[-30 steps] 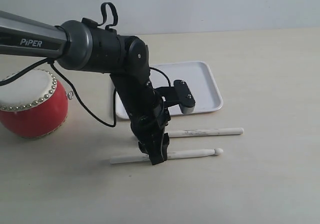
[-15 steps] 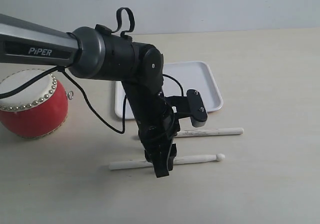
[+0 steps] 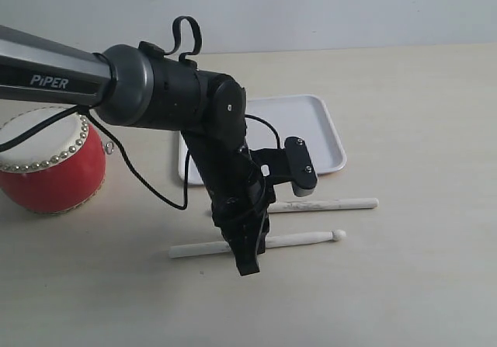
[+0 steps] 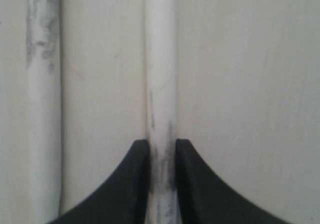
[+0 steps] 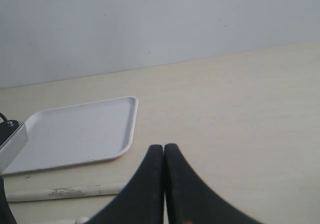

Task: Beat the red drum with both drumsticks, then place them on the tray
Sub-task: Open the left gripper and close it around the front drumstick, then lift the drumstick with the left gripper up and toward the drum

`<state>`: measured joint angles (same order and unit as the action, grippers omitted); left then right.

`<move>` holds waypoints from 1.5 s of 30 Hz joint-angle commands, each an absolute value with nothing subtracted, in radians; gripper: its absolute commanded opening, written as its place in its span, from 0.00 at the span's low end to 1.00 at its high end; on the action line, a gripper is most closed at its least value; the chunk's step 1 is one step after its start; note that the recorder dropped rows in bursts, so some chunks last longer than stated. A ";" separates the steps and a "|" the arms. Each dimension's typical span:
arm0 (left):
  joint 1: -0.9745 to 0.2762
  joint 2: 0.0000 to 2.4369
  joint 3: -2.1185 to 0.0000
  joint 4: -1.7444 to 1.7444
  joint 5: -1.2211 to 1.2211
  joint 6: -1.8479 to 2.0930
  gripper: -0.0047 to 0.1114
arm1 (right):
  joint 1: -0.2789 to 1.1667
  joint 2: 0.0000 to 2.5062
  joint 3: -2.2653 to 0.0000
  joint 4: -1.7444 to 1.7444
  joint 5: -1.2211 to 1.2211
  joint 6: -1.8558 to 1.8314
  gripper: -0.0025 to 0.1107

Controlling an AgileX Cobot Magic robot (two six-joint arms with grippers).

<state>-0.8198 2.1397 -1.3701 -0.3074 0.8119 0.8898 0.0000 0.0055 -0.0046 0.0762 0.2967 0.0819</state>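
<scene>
L gripper (image 4: 162, 149) clamped on drumstick (image 4: 160, 58) mid-shaft, jaws touching both sides; R gripper (image 5: 164, 151) fully closed, tips touching.

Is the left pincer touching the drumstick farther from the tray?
Touching. Left wrist view: both fingers of the left pincer press flush against the drumstick, no gap.
</scene>
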 commanded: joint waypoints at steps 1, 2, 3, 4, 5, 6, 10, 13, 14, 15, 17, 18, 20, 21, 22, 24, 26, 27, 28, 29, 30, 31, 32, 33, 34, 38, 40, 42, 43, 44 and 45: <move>-0.824 2.160 -1.345 -0.299 0.859 0.887 0.04 | -0.006 0.000 0.000 0.073 0.289 0.080 0.02; -0.824 2.160 -1.345 -0.299 0.864 0.885 0.04 | -0.006 0.000 0.000 0.073 0.289 0.080 0.02; -0.824 2.158 -1.345 -0.299 0.872 0.885 0.04 | -0.006 0.000 0.000 0.073 0.289 0.080 0.02; -0.824 2.158 -1.345 -0.302 0.877 0.883 0.04 | -0.006 0.000 0.000 0.073 0.289 0.080 0.02; -0.824 2.156 -1.345 -0.302 0.878 0.883 0.04 | -0.006 0.000 0.000 0.073 0.289 0.080 0.02; -0.824 2.154 -1.345 -0.306 0.879 0.883 0.04 | -0.006 0.000 0.000 0.073 0.289 0.080 0.02; -0.824 2.132 -1.345 -0.321 0.881 0.883 0.04 | -0.006 0.000 0.000 0.073 0.289 0.080 0.02; -0.824 2.108 -1.345 -0.331 0.879 0.883 0.04 | -0.006 0.000 0.000 0.073 0.289 0.080 0.02; -0.824 2.099 -1.345 -0.333 0.879 0.883 0.04 | -0.006 0.000 0.000 0.073 0.289 0.080 0.02; -0.824 2.092 -1.345 -0.335 0.879 0.883 0.04 | -0.006 0.000 0.000 0.073 0.289 0.080 0.02; -0.824 2.071 -1.345 -0.347 0.879 0.883 0.04 | -0.006 0.000 0.000 0.073 0.289 0.080 0.02; -0.824 2.064 -1.345 -0.355 0.879 0.883 0.04 | -0.006 0.000 0.000 0.073 0.289 0.080 0.02; -0.824 2.044 -1.345 -0.362 0.873 0.883 0.04 | -0.006 0.000 0.000 0.073 0.289 0.080 0.02; -0.824 2.032 -1.345 -0.362 0.873 0.883 0.04 | -0.006 0.000 0.000 0.073 0.289 0.080 0.02; -0.824 2.023 -1.345 -0.362 0.873 0.881 0.04 | -0.006 0.000 0.000 0.073 0.289 0.080 0.02; -0.824 2.004 -1.345 -0.367 0.870 0.875 0.04 | -0.006 0.000 0.000 0.073 0.289 0.080 0.02; -0.824 1.981 -1.345 -0.378 0.870 0.869 0.04 | -0.006 0.000 0.000 0.073 0.289 0.080 0.02; -0.824 1.969 -1.345 -0.378 0.868 0.858 0.04 | -0.006 0.000 0.000 0.073 0.289 0.080 0.02; -0.824 1.955 -1.345 -0.378 0.865 0.848 0.04 | -0.006 0.000 0.000 0.073 0.289 0.080 0.02; -0.824 1.939 -1.345 -0.378 0.860 0.833 0.04 | -0.006 0.000 0.000 0.073 0.289 0.080 0.02; -0.824 1.921 -1.345 -0.378 0.857 0.822 0.04 | -0.006 0.000 0.000 0.073 0.289 0.080 0.02; -0.824 1.902 -1.345 -0.378 0.851 0.809 0.04 | -0.006 0.000 0.000 0.073 0.289 0.080 0.02; -0.824 1.880 -1.345 -0.378 0.841 0.799 0.04 | -0.006 0.000 0.000 0.073 0.289 0.080 0.02; -0.824 1.861 -1.342 -0.378 0.831 0.789 0.04 | -0.006 0.000 0.000 0.073 0.289 0.080 0.02; -0.824 1.837 -1.341 -0.381 0.825 0.776 0.04 | -0.006 0.000 0.000 0.073 0.289 0.080 0.02; -0.824 1.735 -1.341 -0.381 0.821 0.727 0.04 | -0.006 0.000 0.000 0.073 0.289 0.080 0.02; -0.824 1.677 -1.341 -0.381 0.823 0.711 0.04 | -0.006 0.000 0.000 0.073 0.289 0.080 0.02; -0.824 1.618 -1.341 -0.381 0.823 0.691 0.04 | -0.006 0.000 0.000 0.073 0.289 0.080 0.02; -0.824 1.594 -1.341 -0.381 0.823 0.681 0.04 | -0.006 0.000 0.000 0.073 0.289 0.080 0.02; -0.824 1.564 -1.340 -0.378 0.823 0.669 0.04 | -0.006 0.000 0.000 0.073 0.289 0.080 0.02; -0.824 1.532 -1.337 -0.378 0.820 0.664 0.04 | -0.006 0.000 0.000 0.073 0.289 0.080 0.02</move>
